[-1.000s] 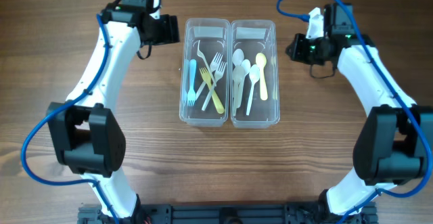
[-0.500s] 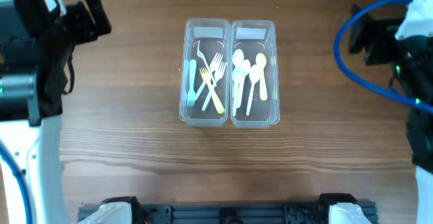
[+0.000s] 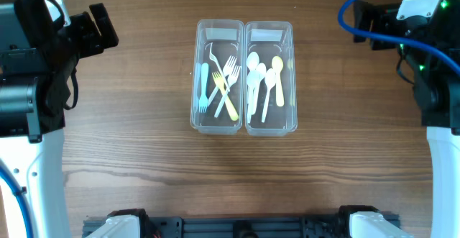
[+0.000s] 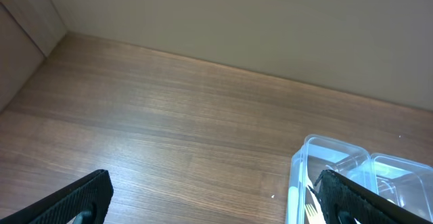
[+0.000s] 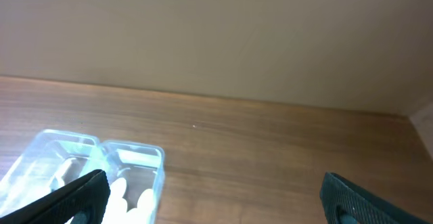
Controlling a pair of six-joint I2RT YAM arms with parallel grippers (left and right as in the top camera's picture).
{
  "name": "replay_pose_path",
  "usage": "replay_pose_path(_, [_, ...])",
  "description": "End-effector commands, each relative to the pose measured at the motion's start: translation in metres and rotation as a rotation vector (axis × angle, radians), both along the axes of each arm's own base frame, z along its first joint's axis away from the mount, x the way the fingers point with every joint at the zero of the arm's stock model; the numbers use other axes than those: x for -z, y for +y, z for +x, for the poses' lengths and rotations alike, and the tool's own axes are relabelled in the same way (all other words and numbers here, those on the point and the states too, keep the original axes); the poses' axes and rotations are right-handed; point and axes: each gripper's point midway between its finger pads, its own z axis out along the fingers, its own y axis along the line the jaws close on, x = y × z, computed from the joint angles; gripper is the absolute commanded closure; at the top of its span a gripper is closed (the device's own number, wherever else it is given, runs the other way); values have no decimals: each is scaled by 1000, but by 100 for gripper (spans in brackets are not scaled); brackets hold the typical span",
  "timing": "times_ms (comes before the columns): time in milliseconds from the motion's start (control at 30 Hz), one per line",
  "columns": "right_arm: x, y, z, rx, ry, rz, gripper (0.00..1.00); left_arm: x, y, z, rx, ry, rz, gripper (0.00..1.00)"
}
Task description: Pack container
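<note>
As the left wrist view shows only two dark tips in its bottom corners, the left tool (image 4: pixel 215 202) is spread wide apart. Between its fingers (image 4: pixel 78 195) show only the brown wooden bench (image 4: pixel 169 116) and the fork container's left edge. It holds nothing and touches nothing. From above, this tool is well apart from the fork container (image 3: pixel 215 128), to its left and toward the far edge of the bench.

The fork container is a clear, long box in the middle of the bench. Inside it, a blue fork (image 3: pixel 203 87) lies along the left wall. Beside it, white forks (image 3: pixel 231 69) and a yellow fork (image 3: pixel 228 107) lie crossed over each other.

Just beside the fork container, on its right, with the long walls touching or nearly so, stands the spoon container (image 3: pixel 272 129), of the same shape. It holds several white spoons (image 3: pixel 253 65) and, near its right wall, one yellow spoon (image 3: pixel 277 65).

The right tool (image 5: pixel 216 204) is also spread wide. Its two dark tips sit in the bottom corners of the right wrist view, and part of the spoon container and bare bench show between them. It grips nothing and touches nothing. It is well to the right of the fork container, beyond the spoon container and toward the far edge.
</note>
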Motion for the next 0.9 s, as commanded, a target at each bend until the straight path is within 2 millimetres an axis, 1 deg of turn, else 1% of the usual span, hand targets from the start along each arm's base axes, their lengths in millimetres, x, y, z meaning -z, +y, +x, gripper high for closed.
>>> replay_pose_path(0, [-21, 28, -19, -149, -55, 69, 0, -6, 5, -3, -11, -12, 23, 0])
replay_pose_path(33, [-21, 28, -25, -149, -50, 67, 0, -6, 5, -3, -11, -12, 23, 0])
replay_pose_path(100, [-31, 26, -34, -138, -78, 59, 0, -6, 5, -3, -11, -12, 23, 0])
replay_pose_path(133, [-38, 21, -40, -113, -103, 46, 0, -6, 5, -3, -11, -12, 23, 0])
replay_pose_path(167, [-49, 16, -50, -83, -138, 32, 0, -6, 5, -3, -11, -11, 23, 0])
replay_pose_path(233, [-75, 0, -79, 7, -225, -4, 0, -6, 5, -3, -11, -12, 23, 0])
replay_pose_path(300, [-87, -6, -105, 40, -269, -15, 0, -6, 5, -3, -11, -12, 23, 0])
replay_pose_path(333, [-86, -6, -115, 39, -266, -15, 0, -6, 5, -3, -11, -12, 23, 0])
replay_pose_path(367, [-81, -5, -122, 38, -245, -13, 0, -6, 5, -3, -11, -12, 23, 0])
replay_pose_path(400, [-65, -4, -125, 28, -203, -8, 0, -6, 5, -3, -11, -12, 23, 0])
replay_pose_path(467, [-31, -3, -118, 24, -143, -6, 0, -6, 5, -3, -11, -12, 23, 0])
replay_pose_path(500, [-13, -2, -113, 21, -142, 6, 0, -5, 5, -3, -11, -11, 23, 0])
replay_pose_path(533, [-4, -2, -110, 28, -157, 23, 0, -6, 5, -3, -11, -11, 23, 0])
replay_pose_path(567, [10, 1, -107, 20, -203, 57, 0, -6, 5, -3, -11, -12, 23, 0])
replay_pose_path(600, [19, 6, -108, -3, -233, 73, 0, -6, 5, -3, -11, -12, 23, 0])
replay_pose_path(700, [47, 9, -124, -4, -317, 138, 0, -6, 5, -3, -11, -12, 23, 0])
replay_pose_path(767, [68, 9, -141, 3, -350, 173, 0, -6, 5, -3, -11, -12, 23, 0])
replay_pose_path(867, [95, 9, -162, 3, -394, 188, 0, -6, 5, -3, -11, -12, 23, 0])
